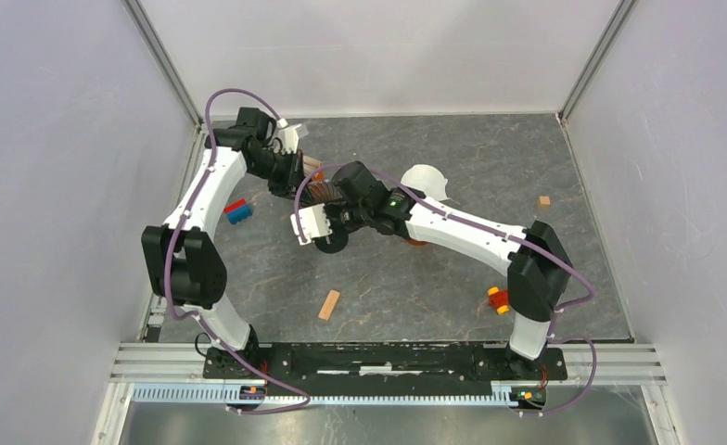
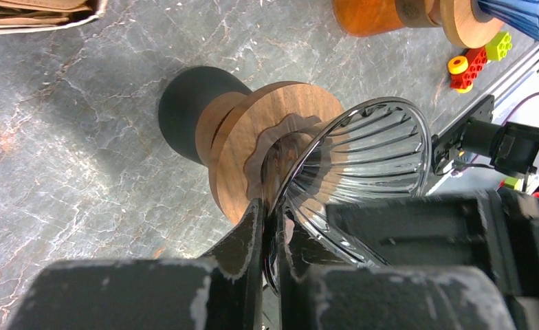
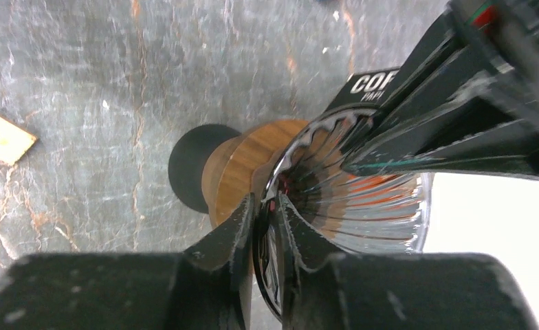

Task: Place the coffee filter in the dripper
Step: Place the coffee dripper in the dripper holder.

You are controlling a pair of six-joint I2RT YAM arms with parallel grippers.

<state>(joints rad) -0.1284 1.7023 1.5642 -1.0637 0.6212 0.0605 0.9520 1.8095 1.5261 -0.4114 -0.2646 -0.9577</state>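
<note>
dripper [image 2: 363, 158] | clear ribbed glass cone, wavy wooden collar (dark round base) | table centre-left

We find the dripper [image 1: 322, 193] in the middle, the coffee filter [image 1: 427, 180] behind it to the right, a wooden block [image 1: 328, 304] well before it, and toy bricks [image 1: 239, 211] at its left.

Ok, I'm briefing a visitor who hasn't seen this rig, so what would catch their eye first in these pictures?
Both grippers meet on one ribbed glass dripper with a wooden collar. The left gripper pinches its rim, and the right gripper has its fingers astride the same rim. Just beyond them the white coffee filter sits on the table, not yet in the dripper.
</note>
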